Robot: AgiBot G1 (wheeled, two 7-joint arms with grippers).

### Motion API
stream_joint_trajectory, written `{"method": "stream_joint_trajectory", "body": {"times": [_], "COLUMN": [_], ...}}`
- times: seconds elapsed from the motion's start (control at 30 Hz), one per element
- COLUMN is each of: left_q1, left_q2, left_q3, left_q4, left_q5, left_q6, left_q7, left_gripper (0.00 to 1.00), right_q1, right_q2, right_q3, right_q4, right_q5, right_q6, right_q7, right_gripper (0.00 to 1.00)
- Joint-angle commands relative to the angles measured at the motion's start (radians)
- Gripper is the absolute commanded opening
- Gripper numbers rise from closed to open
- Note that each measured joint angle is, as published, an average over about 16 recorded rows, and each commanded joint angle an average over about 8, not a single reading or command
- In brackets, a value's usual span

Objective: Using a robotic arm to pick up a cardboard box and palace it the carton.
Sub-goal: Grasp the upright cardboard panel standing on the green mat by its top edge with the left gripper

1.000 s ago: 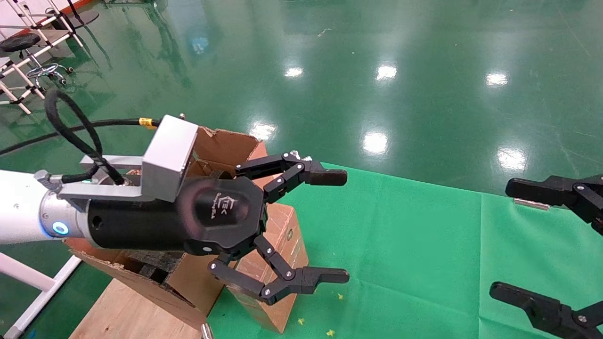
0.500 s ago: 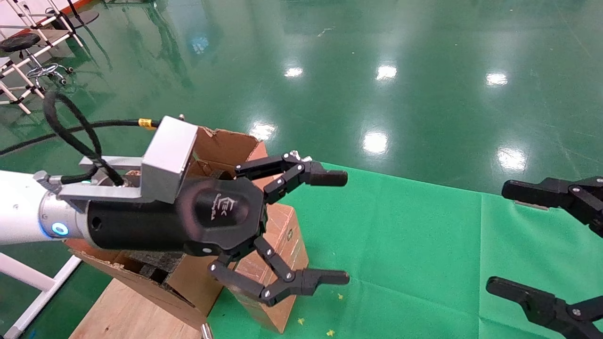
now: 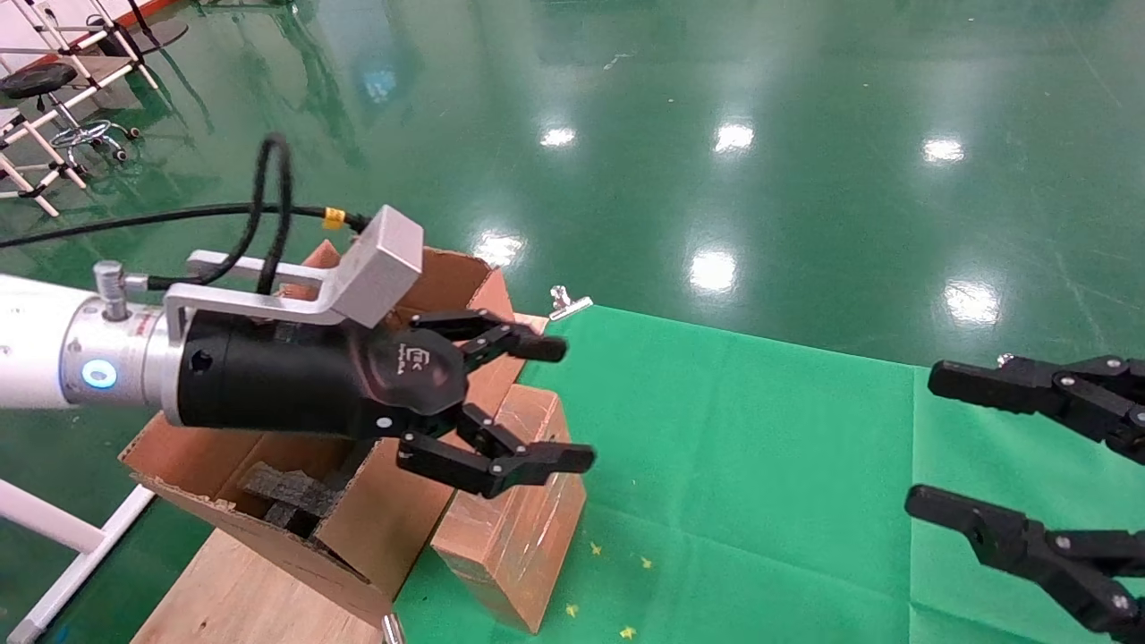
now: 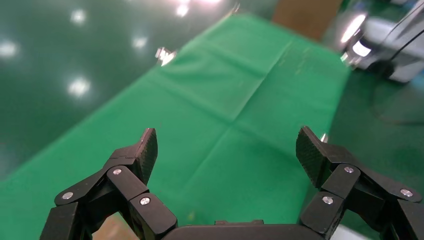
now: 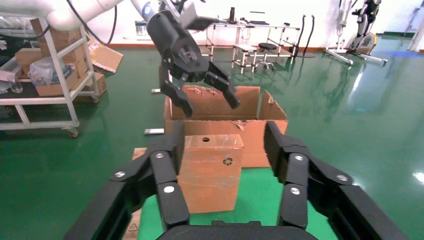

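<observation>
The small reddish-brown cardboard box (image 3: 519, 528) stands on the green cloth beside the carton (image 3: 268, 501); in the right wrist view the box (image 5: 210, 172) shows a round hole and a recycling mark. My left gripper (image 3: 555, 402) hangs open and empty above the box and carton edge, with its white arm and blue light ring behind; it also shows in the right wrist view (image 5: 202, 92). My right gripper (image 3: 926, 447) is open and empty at the right, well apart from the box. The carton (image 5: 225, 125) has upright flaps and black foam (image 3: 286, 492) inside.
A green cloth (image 3: 760, 465) covers the table. A metal clip (image 3: 568, 304) holds its far edge. The carton rests on a wooden board (image 3: 233, 590). Shiny green floor lies beyond; racks and stools stand at far left (image 3: 54, 98).
My left gripper has pulled back toward the carton and lowered, its fingers as spread as before. My right gripper has edged left.
</observation>
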Motion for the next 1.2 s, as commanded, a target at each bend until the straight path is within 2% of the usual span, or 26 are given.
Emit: {"method": "stream_joint_trajectory", "body": {"times": [0.03,0.17,0.43,0.6,0.77,0.9,1.2], "left_q1": [-0.041,-0.082,-0.090,-0.162,-0.262,-0.333,-0.417], "left_q2": [-0.011,-0.010,-0.010,-0.005,0.028,0.056,0.079], "left_q3": [0.026,0.049,0.059,0.104,0.180,0.268,0.448], "left_q4": [-0.010,-0.012,0.009,0.009,0.006,0.010,0.019], "left_q5": [0.059,0.106,0.124,0.235,0.345,0.389,0.414], "left_q6": [0.008,0.027,0.038,0.065,0.116,0.140,0.136], "left_q7": [-0.067,-0.105,-0.123,-0.242,-0.419,-0.531,-0.668], "left_gripper": [1.00,1.00,1.00,1.00,1.00,1.00,1.00], "right_q1": [0.000,0.000,0.000,0.000,0.000,0.000,0.000], "right_q2": [0.000,0.000,0.000,0.000,0.000,0.000,0.000], "right_q3": [0.000,0.000,0.000,0.000,0.000,0.000,0.000], "right_q4": [0.000,0.000,0.000,0.000,0.000,0.000,0.000], "right_q5": [0.000,0.000,0.000,0.000,0.000,0.000,0.000], "right_q6": [0.000,0.000,0.000,0.000,0.000,0.000,0.000], "right_q7": [0.000,0.000,0.000,0.000,0.000,0.000,0.000], "right_gripper": [0.00,0.00,0.00,0.00,0.00,0.00,0.00]}}
